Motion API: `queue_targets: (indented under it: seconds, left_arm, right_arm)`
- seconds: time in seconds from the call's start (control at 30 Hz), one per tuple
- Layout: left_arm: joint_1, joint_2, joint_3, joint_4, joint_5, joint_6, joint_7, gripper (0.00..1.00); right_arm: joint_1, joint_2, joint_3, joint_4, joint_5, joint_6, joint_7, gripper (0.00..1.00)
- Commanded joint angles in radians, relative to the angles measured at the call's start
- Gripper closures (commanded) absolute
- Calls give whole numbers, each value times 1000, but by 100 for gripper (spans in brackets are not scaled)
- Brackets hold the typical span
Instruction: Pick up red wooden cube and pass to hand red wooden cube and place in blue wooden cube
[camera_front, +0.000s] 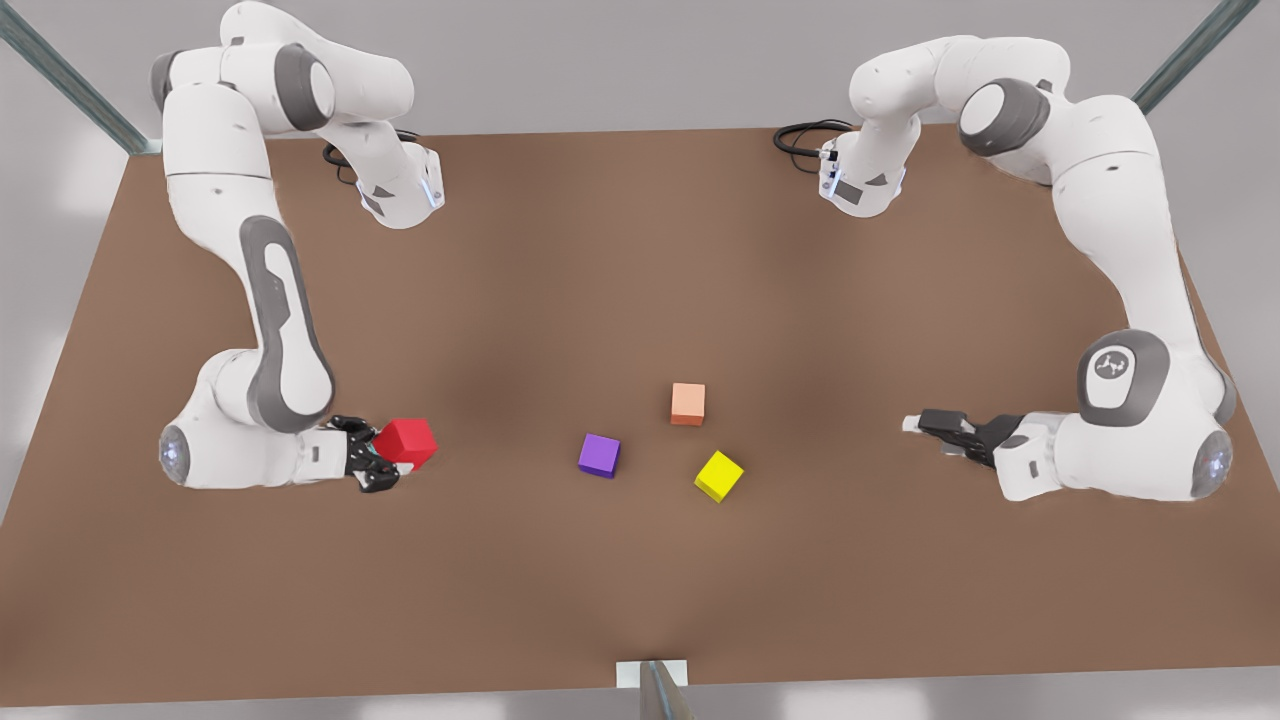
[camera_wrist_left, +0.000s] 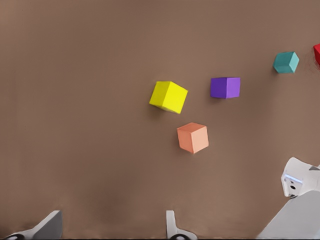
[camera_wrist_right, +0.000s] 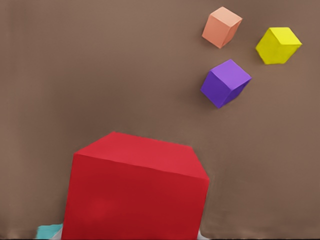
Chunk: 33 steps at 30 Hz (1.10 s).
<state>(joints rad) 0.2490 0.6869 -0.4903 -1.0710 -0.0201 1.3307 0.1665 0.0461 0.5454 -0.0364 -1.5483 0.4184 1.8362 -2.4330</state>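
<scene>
Your brown tabletop under grey walls, 3 loose cubes mid-table, purple, pale orange, yellow, right gripper at 9 o'clock clamping the small red wooden cube, teal cube just beside it, left gripper at 3 o'clock, open, empty.

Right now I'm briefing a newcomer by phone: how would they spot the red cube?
Start at the brown table and go to the arm on the front view's left, low over the surface. The right gripper there is shut on the red cube. It is the one bright red cube, apart from the purple, yellow and orange cubes mid-table.
</scene>
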Motion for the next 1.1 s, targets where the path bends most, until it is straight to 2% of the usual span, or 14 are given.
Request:
queue_targets:
  seconds: [0.0,0.03,0.07,0.1,0.17,0.23,0.27,0.33,0.5,0.93,1.07]
  left_arm:
    - [-191,-380,260,-504,174,215,-119,0]
    - [-195,-461,289,-624,143,333,-119,0]
    - [-217,-455,335,-607,126,309,-88,0]
    - [-211,-399,334,-526,126,275,-64,0]
    - [-232,-360,328,-480,137,259,-62,0]
    - [-250,-322,328,-298,132,73,-67,0]
    - [-243,-311,328,-279,134,68,-88,0]
    - [-246,-311,328,-271,134,70,-82,0]
    - [-241,-308,332,-267,138,110,-81,0]
    - [-223,-308,332,-271,132,102,-88,0]
    - [-223,-308,332,-271,132,102,-88,0]
  right_arm:
    - [3,-1,-10,17,-372,-15,272,37]
    - [4,-1,-11,17,-391,-8,272,37]
    - [4,-4,-11,11,-412,-2,275,37]
    - [9,-12,-11,-3,-414,8,275,37]
    - [18,-36,-11,-67,-414,60,311,37]
    - [18,-65,-8,-130,-412,144,377,37]
    - [18,-78,-8,-164,-408,185,428,37]
    - [18,-108,-7,-250,-389,316,542,36]
    - [34,-105,-5,-300,-391,414,626,36]
    - [61,-90,-3,-348,-391,469,624,35]
    - [61,-93,-3,-355,-391,468,624,30]
